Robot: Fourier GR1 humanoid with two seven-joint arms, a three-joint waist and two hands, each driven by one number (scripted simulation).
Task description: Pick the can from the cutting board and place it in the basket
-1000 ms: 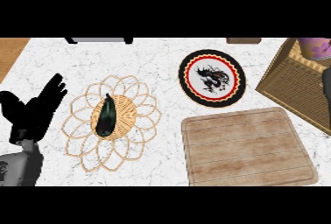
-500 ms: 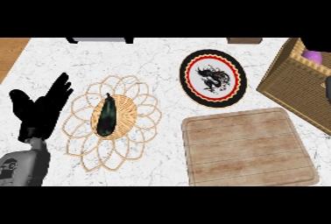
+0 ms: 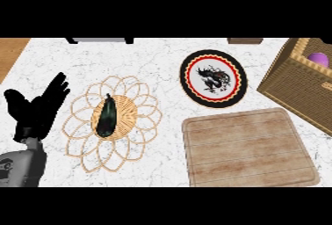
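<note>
The wooden cutting board (image 3: 250, 149) lies at the lower right with nothing on it. At the upper right stands the woven basket (image 3: 299, 83), cut off by the view's edge. Inside it shows the purple top of a thing (image 3: 318, 58) that looks like the can; the rest is hidden by the basket's wall. My left hand (image 3: 35, 110) rests open at the left edge, fingers up, touching nothing. My right hand does not show.
A woven flower-shaped mat (image 3: 111, 121) lies left of centre with a dark green vegetable (image 3: 107, 115) on it. A round plate (image 3: 213, 79) with a dragon picture sits behind the board. Dark objects stand along the counter's far edge.
The dark right hand and forearm seen over the basket at the right edge have gone out of view, leaving the purple thing in the basket. The left hand has barely shifted.
</note>
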